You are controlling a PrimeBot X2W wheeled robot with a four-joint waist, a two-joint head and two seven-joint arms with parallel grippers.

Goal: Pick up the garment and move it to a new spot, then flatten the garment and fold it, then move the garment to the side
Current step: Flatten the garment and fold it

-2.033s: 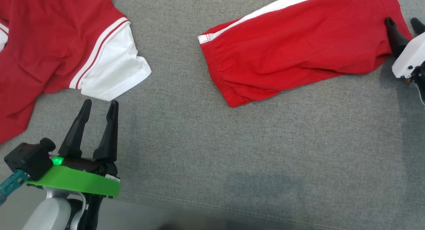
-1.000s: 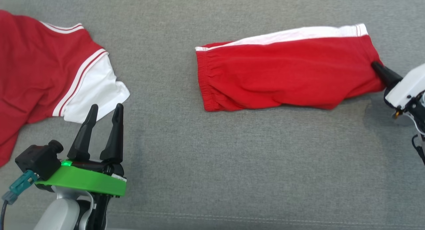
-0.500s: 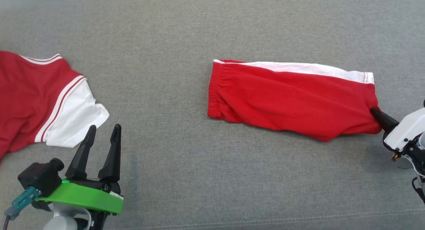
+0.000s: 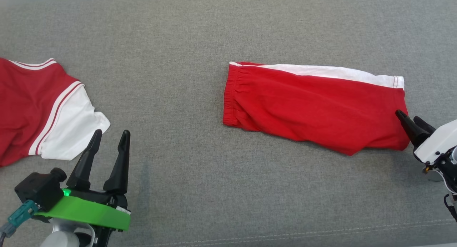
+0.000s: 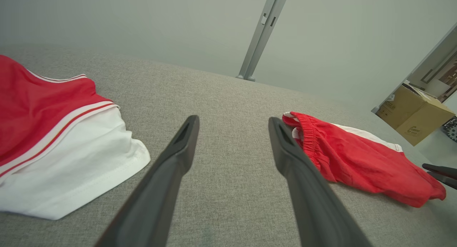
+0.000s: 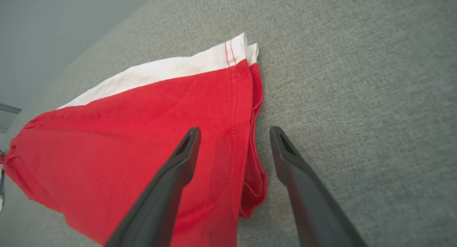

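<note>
Right gripper [image 4: 407, 115] stands spread, its dark fingers [image 6: 171, 175] straddling the stitched hem of the folded red shorts [image 4: 314, 111], which lie flat and white-striped toward the right edge of the grey woven cushion [image 4: 200, 175]. Well apart, near its left edge, a red-and-white jersey [image 4: 32, 107] lies just beyond the left gripper [image 4: 111, 132], likewise spread and empty. Behind stand a pale wall [image 5: 107, 18], a metal post [image 5: 262, 33] and a cardboard box [image 5: 414, 118].

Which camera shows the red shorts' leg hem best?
The right wrist view: the leg hem is close up, stitching and layered edges plain, between the fingers of the open right gripper. The head view shows it small at the right end of the red shorts; the left wrist view, far off and foreshortened.
</note>
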